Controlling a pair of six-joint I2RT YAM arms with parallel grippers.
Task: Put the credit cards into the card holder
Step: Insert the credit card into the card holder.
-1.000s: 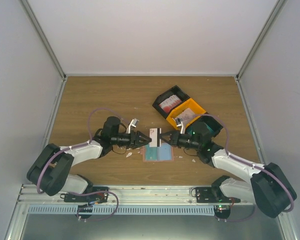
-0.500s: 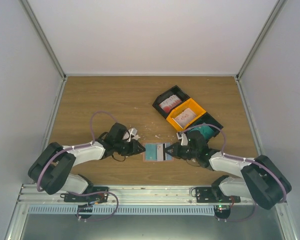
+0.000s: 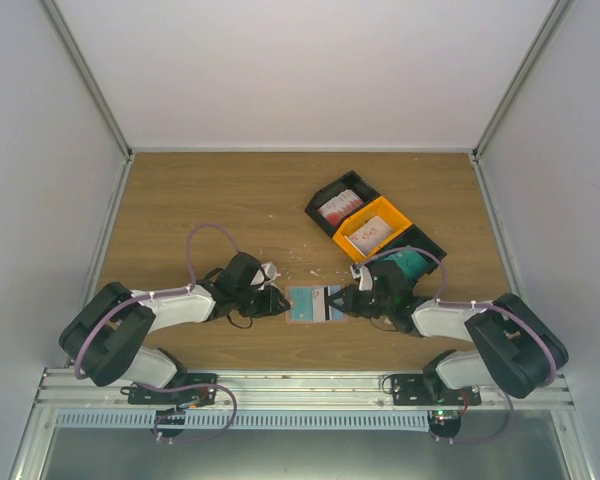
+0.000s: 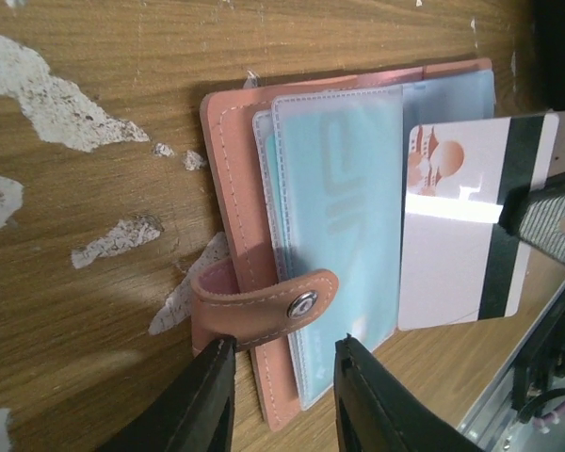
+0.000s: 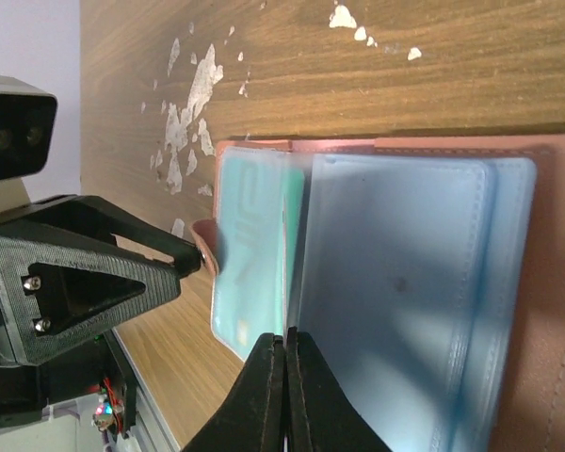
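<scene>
Near centre: found teal card (image 4: 339, 188) sleeved in holder (image 4: 231, 188); white card (image 4: 452, 226) pinched by right gripper (image 5: 284, 344), not yet in; left gripper (image 4: 284, 348) part-spread; more cards (image 3: 340, 208) in far bins (image 3: 405, 222).

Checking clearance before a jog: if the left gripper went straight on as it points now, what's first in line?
The card holder: its snap strap lies right ahead of the left gripper, between its open fingers. Depth is unclear; it may be touching.
</scene>
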